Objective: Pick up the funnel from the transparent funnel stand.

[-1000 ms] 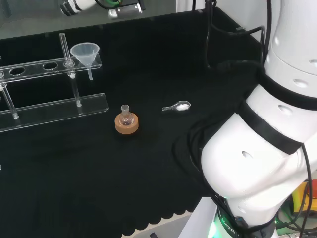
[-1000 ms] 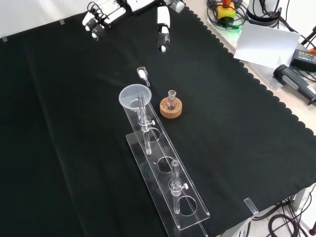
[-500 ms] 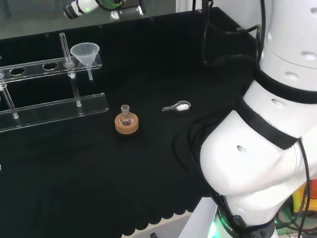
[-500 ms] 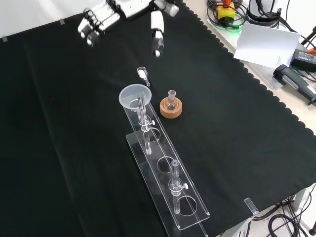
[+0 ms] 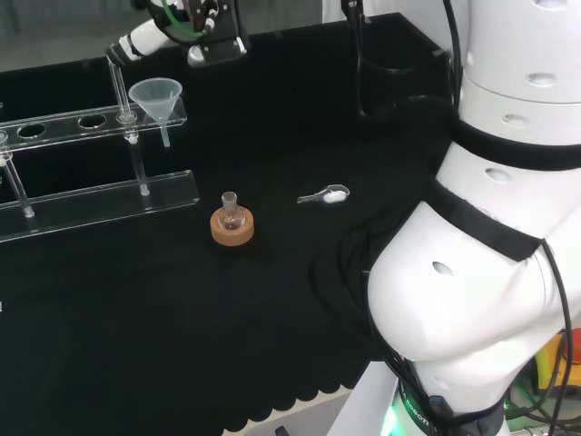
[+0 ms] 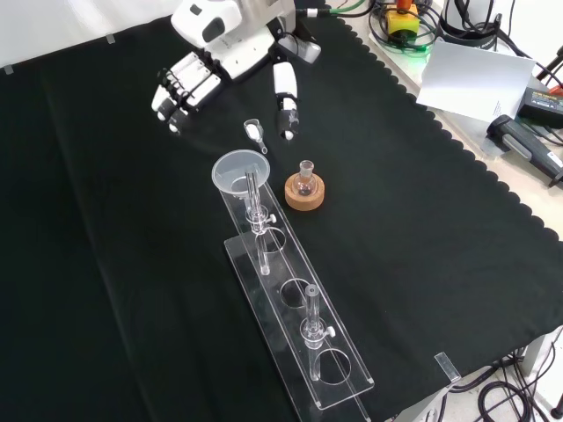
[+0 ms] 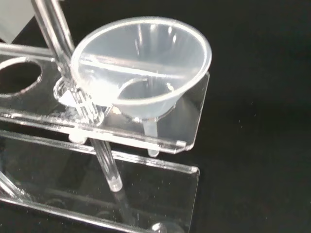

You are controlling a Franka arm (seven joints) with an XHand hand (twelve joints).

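A clear plastic funnel (image 6: 239,171) (image 5: 156,95) (image 7: 146,73) sits in the end hole of the transparent funnel stand (image 6: 299,325) (image 5: 100,195) (image 7: 160,170), its spout hanging through the upper shelf. The black and white hand (image 6: 224,53) hovers above the cloth just beyond the funnel in the front view, fingers (image 6: 180,88) straight and spread to one side, thumb (image 6: 286,101) to the other. It touches nothing. In the head view the hand (image 5: 150,34) shows just behind the funnel.
A small glass flask on a cork ring (image 6: 304,191) (image 5: 232,222) stands beside the stand's funnel end. A small scoop with white powder (image 6: 254,132) (image 5: 329,194) lies on the cloth off to the side of the hand. The stand's upright rods (image 6: 253,198) rise next to the funnel.
The hand has come down and toward the funnel, its fingers and thumb still high above the cloth. Funnel, stand and flask have not moved.
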